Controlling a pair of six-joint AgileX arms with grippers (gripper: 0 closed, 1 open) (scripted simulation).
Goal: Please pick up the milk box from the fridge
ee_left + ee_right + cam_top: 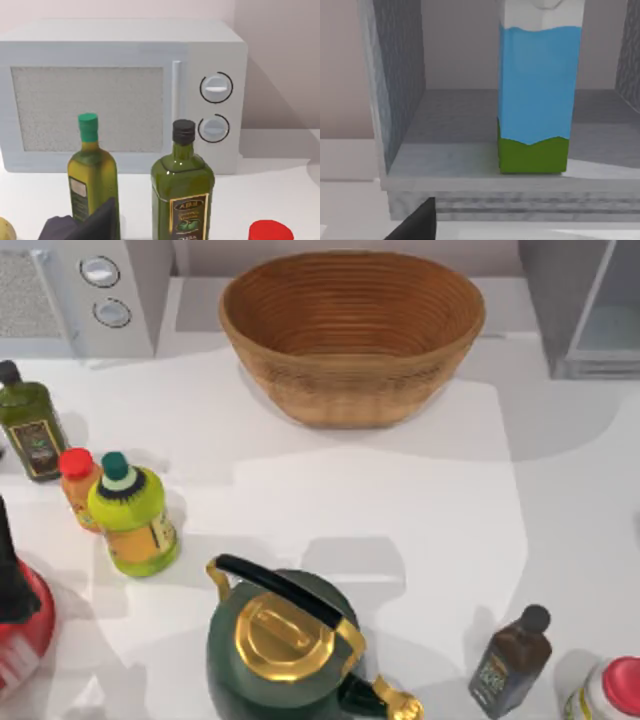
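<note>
The milk box (538,95), light blue with a green base band and a white top, stands upright on the fridge (402,80) floor near its front edge. A dark part of my right gripper (418,225) shows low in the right wrist view, in front of the fridge's ledge and short of the carton. From above, the fridge (590,310) sits at the table's back right. A dark part of my left gripper (82,226) hangs before a green-capped bottle (92,185) at the far left.
A wicker basket (352,335) stands at the back centre and a microwave (85,295) with two knobs at the back left. An olive oil bottle (30,420), a yellow-green bottle (135,520), a green kettle (285,640) and a dark bottle (510,660) stand nearer.
</note>
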